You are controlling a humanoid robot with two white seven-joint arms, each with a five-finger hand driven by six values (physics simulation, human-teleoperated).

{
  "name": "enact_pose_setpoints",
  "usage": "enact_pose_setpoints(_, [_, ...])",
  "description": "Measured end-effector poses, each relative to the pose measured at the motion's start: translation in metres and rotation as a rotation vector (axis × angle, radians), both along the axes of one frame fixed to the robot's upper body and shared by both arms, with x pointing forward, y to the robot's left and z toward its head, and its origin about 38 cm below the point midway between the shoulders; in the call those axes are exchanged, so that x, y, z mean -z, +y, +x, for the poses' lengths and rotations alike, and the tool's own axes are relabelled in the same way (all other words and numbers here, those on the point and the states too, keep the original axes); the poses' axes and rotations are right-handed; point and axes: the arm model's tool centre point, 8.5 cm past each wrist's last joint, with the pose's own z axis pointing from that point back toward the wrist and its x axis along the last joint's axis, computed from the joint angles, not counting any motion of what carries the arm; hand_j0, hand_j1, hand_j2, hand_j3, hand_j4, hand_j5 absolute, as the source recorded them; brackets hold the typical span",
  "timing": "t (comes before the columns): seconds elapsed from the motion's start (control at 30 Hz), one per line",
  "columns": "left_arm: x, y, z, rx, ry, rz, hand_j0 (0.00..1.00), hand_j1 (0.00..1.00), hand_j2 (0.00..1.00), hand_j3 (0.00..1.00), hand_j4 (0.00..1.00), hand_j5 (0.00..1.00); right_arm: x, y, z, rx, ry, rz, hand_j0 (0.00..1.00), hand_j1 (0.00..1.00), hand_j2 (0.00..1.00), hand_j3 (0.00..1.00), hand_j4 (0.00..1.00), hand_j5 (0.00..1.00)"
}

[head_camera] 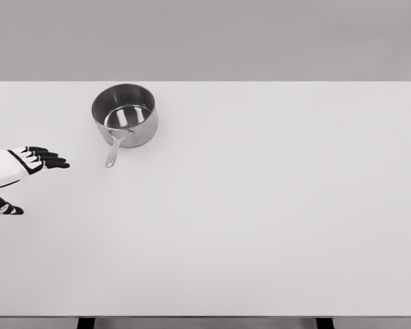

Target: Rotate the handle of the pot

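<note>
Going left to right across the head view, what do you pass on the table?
Left hand, open, at the left edge → pot handle → steel pot; the rest of the white table follows.

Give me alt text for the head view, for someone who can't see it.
A steel pot stands upright on a white table, its handle pointing toward the camera. The robot's left hand hovers at the left edge, fingers open, apart from the pot.
</note>
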Motion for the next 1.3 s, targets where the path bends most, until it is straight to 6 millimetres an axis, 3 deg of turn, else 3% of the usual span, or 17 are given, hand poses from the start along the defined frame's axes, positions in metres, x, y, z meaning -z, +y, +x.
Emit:
enact_pose_setpoints(0.13, [-0.003,-0.001,0.002,0.004,-0.01,-0.001,1.0,1.0,1.0,1.0,1.0,1.0,0.0,0.0,0.0,-0.002,0.002,-0.003,1.0,1.0,1.0,1.0,1.0,1.0])
enact_pose_setpoints(0.27, [-0.059,-0.021,0.035,0.034,-0.23,-0.032,1.0,1.0,1.0,1.0,1.0,1.0,0.0,0.0,-0.001,-0.001,0.002,-0.003,1.0,1.0,1.0,1.0,1.0,1.0])
enact_pose_setpoints(0.33, [-0.093,-0.05,0.059,0.077,-0.385,-0.044,1.0,1.0,1.0,1.0,1.0,1.0,0.0,0.0,0.0,-0.001,0.001,-0.003,1.0,1.0,1.0,1.0,1.0,1.0])
enact_pose_setpoints(0.4, [-0.119,-0.1,0.083,0.175,-0.505,-0.036,1.0,1.0,1.0,1.0,1.0,1.0,0.0,0.0,-0.001,0.0,0.003,-0.002,1.0,1.0,1.0,1.0,1.0,1.0])
enact_pose_setpoints(0.43, [-0.12,-0.125,0.089,0.226,-0.522,-0.039,1.0,1.0,1.0,1.0,1.0,1.0,0.0,0.0,-0.001,-0.001,0.003,-0.003,1.0,1.0,1.0,1.0,1.0,1.0])
enact_pose_setpoints(0.57, [-0.087,-0.203,0.092,0.393,-0.468,-0.074,1.0,1.0,1.0,1.0,1.0,1.0,0.0,0.0,0.0,0.0,0.001,-0.002,1.0,1.0,1.0,1.0,1.0,1.0])
enact_pose_setpoints(0.67, [-0.066,-0.23,0.085,0.459,-0.428,-0.074,1.0,1.0,1.0,1.0,1.0,1.0,0.0,0.0,0.0,0.0,0.001,-0.002,1.0,1.0,1.0,1.0,1.0,1.0])
enact_pose_setpoints(0.77, [-0.053,-0.243,0.085,0.478,-0.43,-0.041,1.0,1.0,1.0,1.0,1.0,1.0,0.0,0.0,0.0,0.0,0.001,-0.003,1.0,1.0,1.0,1.0,1.0,1.0])
enact_pose_setpoints(0.93, [-0.019,-0.265,0.104,0.441,-0.423,0.009,1.0,1.0,1.0,1.0,1.0,1.0,0.0,0.0,0.0,0.0,0.001,-0.002,1.0,1.0,1.0,1.0,1.0,1.0])
enact_pose_setpoints(1.13, [0.012,-0.261,0.119,0.383,-0.38,0.035,1.0,1.0,1.0,1.0,1.0,1.0,0.0,0.0,-0.001,0.0,0.002,-0.003,1.0,1.0,1.0,1.0,1.0,1.0])
enact_pose_setpoints(1.3, [0.022,-0.258,0.123,0.361,-0.353,0.037,1.0,1.0,1.0,1.0,1.0,1.0,0.0,0.0,0.0,0.0,0.001,-0.003,1.0,1.0,1.0,1.0,1.0,1.0])
